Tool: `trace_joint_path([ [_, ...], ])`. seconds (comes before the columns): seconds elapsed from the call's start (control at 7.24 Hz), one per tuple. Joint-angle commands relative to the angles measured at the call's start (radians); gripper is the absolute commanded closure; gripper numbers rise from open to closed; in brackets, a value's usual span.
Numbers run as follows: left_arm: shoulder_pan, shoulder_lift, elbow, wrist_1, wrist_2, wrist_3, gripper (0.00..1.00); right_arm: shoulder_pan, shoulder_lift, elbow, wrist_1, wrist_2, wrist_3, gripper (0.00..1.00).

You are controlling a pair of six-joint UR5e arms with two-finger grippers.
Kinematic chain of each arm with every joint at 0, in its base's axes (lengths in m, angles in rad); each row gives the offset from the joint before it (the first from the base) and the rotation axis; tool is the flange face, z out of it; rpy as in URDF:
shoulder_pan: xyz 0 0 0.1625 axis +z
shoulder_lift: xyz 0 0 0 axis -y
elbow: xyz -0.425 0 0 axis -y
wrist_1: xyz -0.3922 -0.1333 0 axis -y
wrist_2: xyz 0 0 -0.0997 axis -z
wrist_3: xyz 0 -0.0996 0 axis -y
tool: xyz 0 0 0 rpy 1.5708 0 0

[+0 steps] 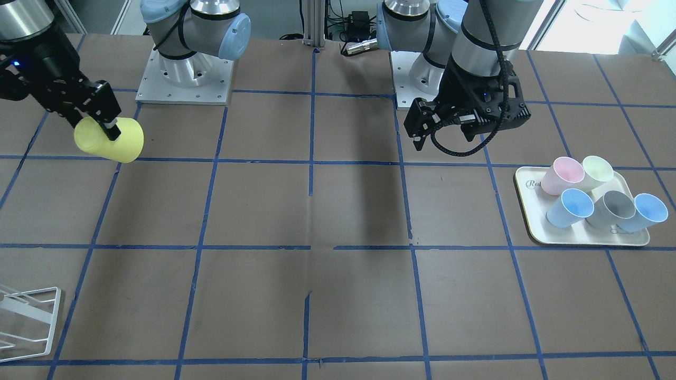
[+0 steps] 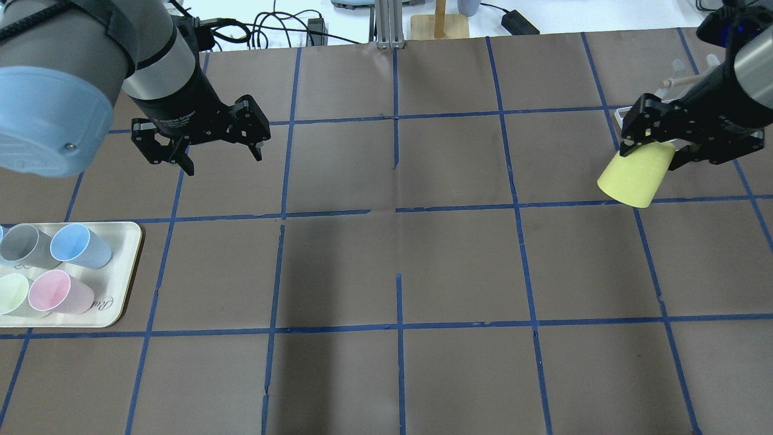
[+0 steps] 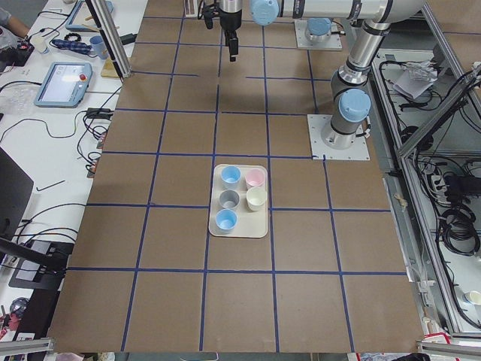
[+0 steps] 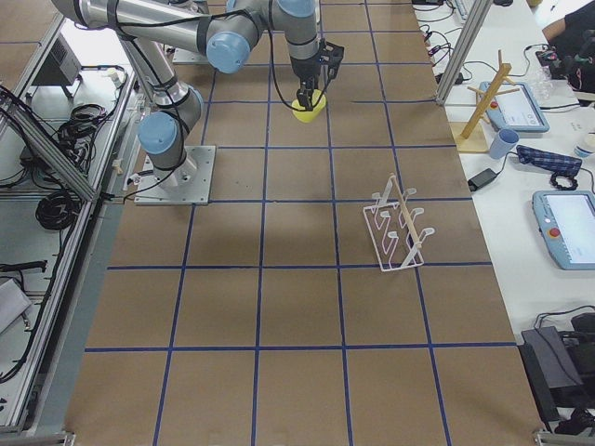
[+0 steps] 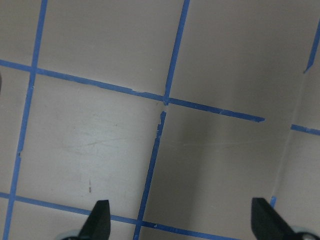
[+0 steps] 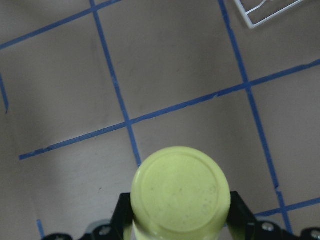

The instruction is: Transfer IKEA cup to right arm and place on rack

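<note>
The right end effector (image 1: 112, 131) is clamped on the IKEA cup (image 1: 127, 143), holding it in the air above the table (image 1: 338, 211) (upside down, base up). The rack (image 4: 397, 226) stands well apart from it. The left end effector (image 2: 223, 162) hangs with its jaws spread, gripping nothing, apart from the cream tray (image 1: 586, 236).

Matt yellow plastic IKEA cup (image 1: 127, 143), white-coated metal wire rack (image 4: 400, 226), matt brown paper-covered tabletop (image 1: 359, 211) crossed with blue tape (image 1: 253, 246).
</note>
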Motion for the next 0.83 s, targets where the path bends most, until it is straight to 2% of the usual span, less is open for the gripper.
trace_joint_path([
  [0.0,0.022,0.009,-0.017,0.049,-0.024,0.056,0.0,-0.055,0.045,-0.003,-0.145,-0.129,-0.082,1.0],
  [0.14,0.042,0.023,-0.022,0.015,-0.091,0.219,0.0,-0.095,0.077,-0.002,-0.252,-0.132,-0.133,1.0],
  [0.41,0.048,0.037,-0.014,-0.03,-0.1,0.272,0.0,-0.147,0.178,0.006,-0.45,-0.131,-0.234,1.0],
  [0.55,0.041,0.049,-0.016,-0.057,-0.085,0.406,0.0,-0.166,0.208,0.007,-0.498,-0.129,-0.246,1.0],
  [0.69,0.05,0.046,-0.001,-0.091,-0.066,0.418,0.0,-0.177,0.217,0.01,-0.508,-0.126,-0.245,1.0],
])
